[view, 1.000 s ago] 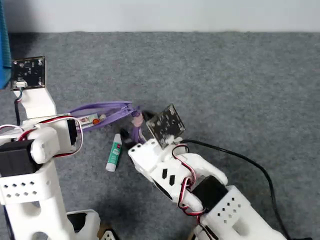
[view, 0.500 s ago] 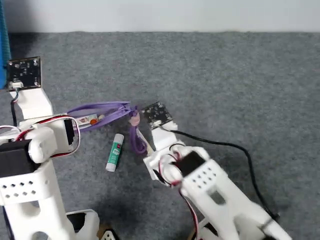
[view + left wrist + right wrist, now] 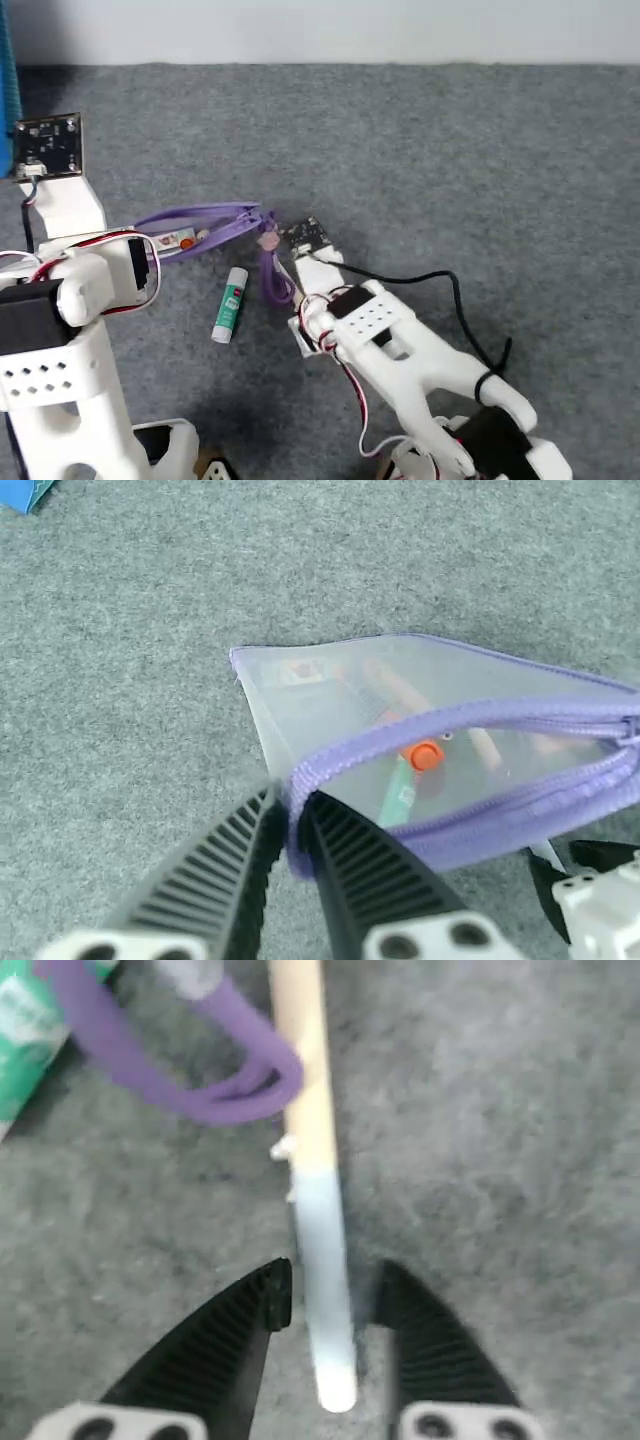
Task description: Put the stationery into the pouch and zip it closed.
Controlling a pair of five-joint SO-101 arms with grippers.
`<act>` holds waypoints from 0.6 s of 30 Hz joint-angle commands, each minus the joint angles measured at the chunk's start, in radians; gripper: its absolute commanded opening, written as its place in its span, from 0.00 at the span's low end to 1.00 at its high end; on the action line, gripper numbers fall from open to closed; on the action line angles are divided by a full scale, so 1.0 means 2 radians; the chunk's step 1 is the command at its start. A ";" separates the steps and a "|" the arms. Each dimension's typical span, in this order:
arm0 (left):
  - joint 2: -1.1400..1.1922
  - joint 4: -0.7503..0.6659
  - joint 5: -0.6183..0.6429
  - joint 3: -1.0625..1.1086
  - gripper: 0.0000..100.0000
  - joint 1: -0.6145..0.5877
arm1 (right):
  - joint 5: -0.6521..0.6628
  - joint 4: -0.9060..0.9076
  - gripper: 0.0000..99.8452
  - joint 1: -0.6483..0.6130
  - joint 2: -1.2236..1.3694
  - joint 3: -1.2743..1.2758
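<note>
A translucent pouch point(image 3: 200, 226) point(image 3: 400, 740) with a purple zipper lies left of centre, part open, with pens and an orange-capped item inside. My left gripper point(image 3: 290, 830) is shut on the pouch's end by the zipper. The pouch's purple strap loop point(image 3: 272, 282) point(image 3: 190, 1090) trails toward my right arm point(image 3: 370, 320). A tan and white pen point(image 3: 310, 1130) lies on the mat, its white end between the fingers of my open right gripper point(image 3: 328, 1295), with small gaps on both sides. A green and white glue stick point(image 3: 229, 304) point(image 3: 25, 1020) lies beside the loop.
Grey mat point(image 3: 470, 160) covers the table, with wide free room to the right and back. A blue object point(image 3: 6, 100) point(image 3: 25, 490) sits at the far left edge. A black cable point(image 3: 440, 285) runs along my right arm.
My right arm has swung and lowered, and its gripper has come down over the pen by the strap loop. The left gripper and the pouch have stayed put.
</note>
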 commanded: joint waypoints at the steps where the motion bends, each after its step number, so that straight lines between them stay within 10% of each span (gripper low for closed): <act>1: -0.001 0.005 0.002 -0.005 0.01 -0.002 | 0.029 -0.004 0.03 0.037 -0.001 -0.028; 18: -0.001 0.005 0.002 -0.005 0.01 -0.002 | 0.100 0.110 0.01 0.115 -0.099 -0.029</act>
